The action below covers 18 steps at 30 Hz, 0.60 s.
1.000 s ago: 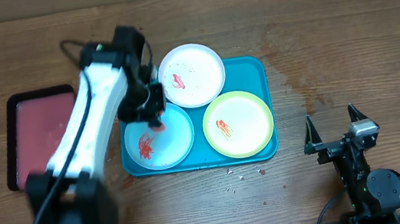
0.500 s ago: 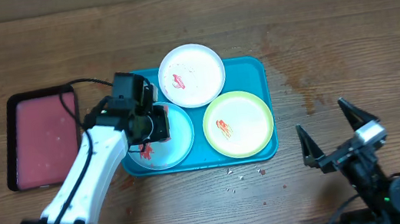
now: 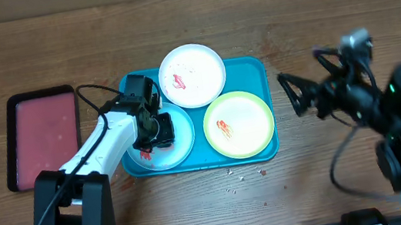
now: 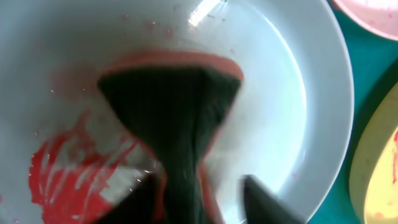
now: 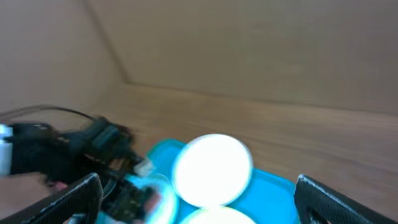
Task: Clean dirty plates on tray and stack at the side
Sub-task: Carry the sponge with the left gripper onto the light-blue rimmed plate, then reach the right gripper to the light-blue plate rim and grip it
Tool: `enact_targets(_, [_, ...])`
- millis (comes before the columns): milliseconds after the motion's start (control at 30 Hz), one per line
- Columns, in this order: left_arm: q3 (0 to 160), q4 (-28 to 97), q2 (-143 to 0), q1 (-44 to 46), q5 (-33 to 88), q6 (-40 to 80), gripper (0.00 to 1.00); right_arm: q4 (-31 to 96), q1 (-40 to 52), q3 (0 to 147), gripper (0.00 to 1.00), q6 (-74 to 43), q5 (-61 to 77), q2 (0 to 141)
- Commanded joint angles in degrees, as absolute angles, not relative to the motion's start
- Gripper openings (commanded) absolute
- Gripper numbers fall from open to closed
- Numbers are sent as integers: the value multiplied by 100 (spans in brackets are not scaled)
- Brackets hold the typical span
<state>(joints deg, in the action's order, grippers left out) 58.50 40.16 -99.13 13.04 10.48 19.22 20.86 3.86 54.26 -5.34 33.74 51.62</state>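
Three plates lie on the turquoise tray (image 3: pixel 255 66): a white one (image 3: pixel 192 75) at the back, a yellow-green one (image 3: pixel 238 124) at the right, and a pale blue one (image 3: pixel 183 144) at the left. All carry red smears. My left gripper (image 3: pixel 158 131) is low over the pale blue plate (image 4: pixel 286 93). A dark sponge (image 4: pixel 171 118) with a pink edge rests on that plate beside a red smear (image 4: pixel 68 180). Its narrow end sits between my left gripper's (image 4: pixel 199 196) parted fingers, with a gap on the right side. My right gripper (image 3: pixel 298 76) hangs open and empty in the air right of the tray.
A black-rimmed tray with a pink inside (image 3: pixel 42 137) lies left of the turquoise tray. Small crumbs (image 3: pixel 244 175) dot the wood in front of the turquoise tray. In the blurred right wrist view the white plate (image 5: pixel 212 169) shows between the open fingers, with a cardboard wall behind.
My left arm came down over the pale blue plate and its jaws have parted from the sponge. My right arm rose from the front right and swung towards the tray.
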Motion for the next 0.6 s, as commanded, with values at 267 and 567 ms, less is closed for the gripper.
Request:
enact_targets(267, [6563, 4565, -9734, 1256, 982, 1879, 68, 4348, 1109, 7806, 100, -1461, 2635, 7297])
enact_targets(567, [7382, 5461, -9585, 493, 644, 1986, 47, 5402, 1970, 8862, 73, -1527, 1994, 8825])
